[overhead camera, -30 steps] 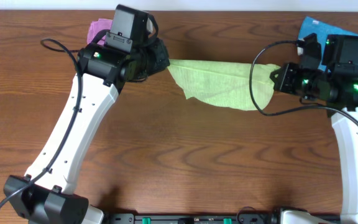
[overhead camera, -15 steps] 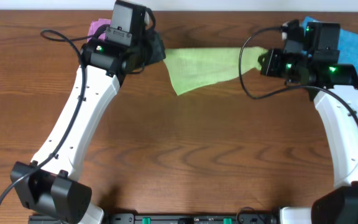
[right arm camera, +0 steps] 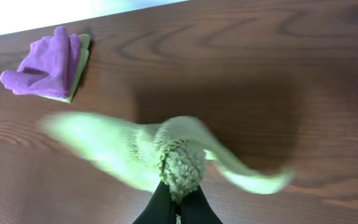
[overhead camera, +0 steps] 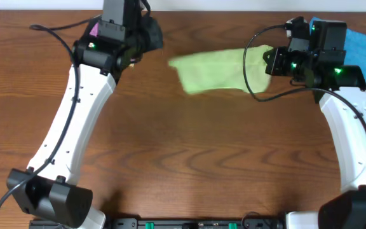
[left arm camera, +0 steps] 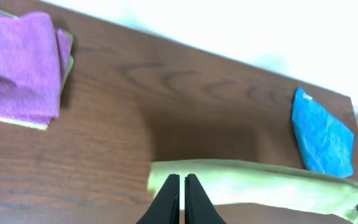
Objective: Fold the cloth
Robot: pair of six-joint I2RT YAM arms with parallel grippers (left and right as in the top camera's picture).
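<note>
- I am pinching one bunched end of the lime-green cloth (right arm camera: pixel 179 165) between my right fingers (right arm camera: pixel 165 208), which are closing tightly on it.
- The cloth is stretching out leftward from that grip across the far middle of the table (overhead camera: pixel 183 152), and it is looking blurred in the overhead and right wrist views.
- I cannot tell whether its free end is touching the wood.
- I am keeping my left fingers (left arm camera: pixel 174 196) pressed together with nothing between them. From overhead they are sitting apart from the cloth's left edge, near the far left of the table.
- In the left wrist view the cloth is showing as a pale green strip beyond my fingertips.
- A folded purple cloth (left arm camera: pixel 20 68) is lying at the far left.
- A blue cloth (overhead camera: pixel 364 48) is lying at the far right, behind my right arm.
</note>
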